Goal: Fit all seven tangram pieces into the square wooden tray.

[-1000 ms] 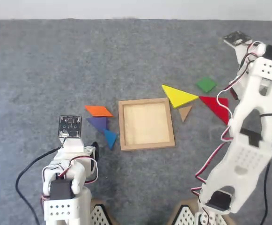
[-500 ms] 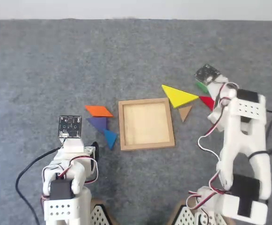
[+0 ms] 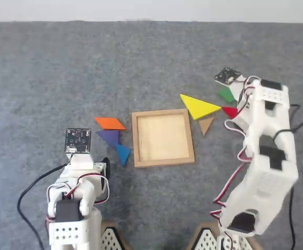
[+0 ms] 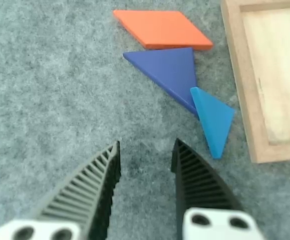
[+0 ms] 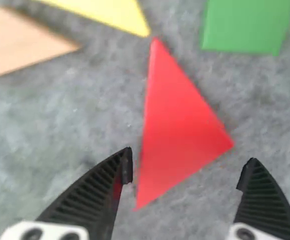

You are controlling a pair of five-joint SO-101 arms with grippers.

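Grey felt-like cover over the whole tabletop (image 3: 62, 67); pale wall strip (image 3: 151, 10) along the far edge at 12 o'clock. The square wooden tray (image 3: 136, 140) sits mid-tabletop with its bare wood bottom showing. All seven pieces lie flat on the felt outside it.

At 9 o'clock of the tray:
- orange parallelogram (image 3: 110, 123)
- purple triangle (image 3: 111, 137) just below it
- blue triangle (image 3: 123, 154) nearest the tray, touching the purple one's corner

At 1 to 2 o'clock of the tray:
- yellow triangle (image 3: 198, 107) at the tray's corner
- small tan triangle (image 3: 206, 125) just beside it
- red triangle (image 3: 229, 111)
- green square (image 3: 226, 96), farthest out

Left pincer (image 4: 147, 145) is spread, pinching nothing, over bare felt at 8 o'clock of the tray, near the blue triangle. Right pincer (image 5: 189, 157) is spread wide, its tips either side of the red triangle's broad end; can't tell if it touches.
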